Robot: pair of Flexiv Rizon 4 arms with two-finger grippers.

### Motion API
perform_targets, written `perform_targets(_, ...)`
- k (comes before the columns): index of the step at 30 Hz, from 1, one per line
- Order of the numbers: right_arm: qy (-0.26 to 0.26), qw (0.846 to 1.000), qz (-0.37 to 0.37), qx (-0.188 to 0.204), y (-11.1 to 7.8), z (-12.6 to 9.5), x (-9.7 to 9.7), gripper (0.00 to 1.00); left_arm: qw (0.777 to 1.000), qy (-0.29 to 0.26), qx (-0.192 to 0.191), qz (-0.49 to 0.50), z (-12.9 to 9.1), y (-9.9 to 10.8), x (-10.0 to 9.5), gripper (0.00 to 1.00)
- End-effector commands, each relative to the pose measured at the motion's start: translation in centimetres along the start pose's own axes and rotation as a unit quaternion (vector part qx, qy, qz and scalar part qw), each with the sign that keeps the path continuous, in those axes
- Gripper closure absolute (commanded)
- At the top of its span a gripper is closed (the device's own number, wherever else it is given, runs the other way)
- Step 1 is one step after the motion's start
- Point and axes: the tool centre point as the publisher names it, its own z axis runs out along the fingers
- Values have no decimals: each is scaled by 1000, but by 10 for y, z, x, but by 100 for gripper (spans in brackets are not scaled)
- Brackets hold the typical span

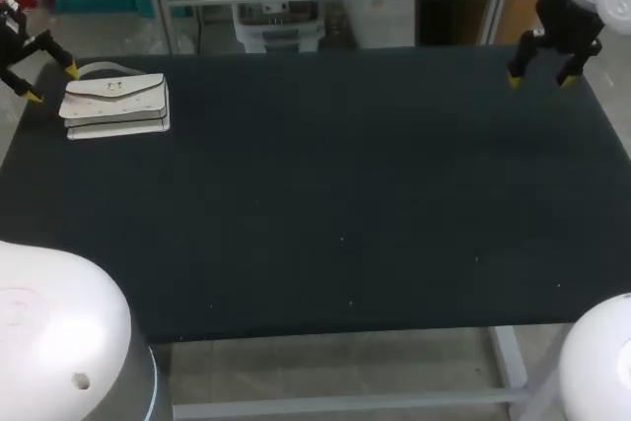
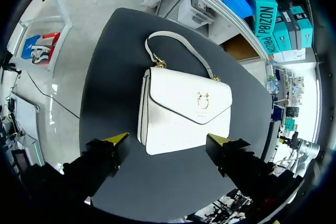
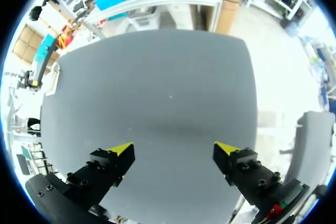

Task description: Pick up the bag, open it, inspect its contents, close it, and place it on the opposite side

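Left wrist view: the bag [image 2: 186, 111] is seen flat at the far left corner of the tabletop [image 2: 113, 51], beneath the wide-open left gripper [image 2: 168, 140]. A stiff, light, smooth shell is judged; the strap [image 2: 181, 45] is advised for grasping. The right gripper [image 3: 173, 150] is spread wide, empty.

A dark, matte surface [image 1: 345, 204] fills most of the head view, wide and rectangular, its top flecked with a few tiny pale specks [image 1: 342, 239]. Below its near edge runs a light grey metal frame [image 1: 335, 405], with a leg [image 1: 508, 357] coming down near the right corner.
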Motion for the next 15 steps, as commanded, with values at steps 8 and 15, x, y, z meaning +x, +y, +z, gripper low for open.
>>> perform_targets(8, -3, 1000, 7, 1, -5, -6, -3, 0, 991, -111, 72, 8, -20, 67, 54, 0)
perform_targets(15, -3, 1000, 8, 1, -5, -8, -4, 0, 989, -127, 78, 14, -25, 89, 78, 0)
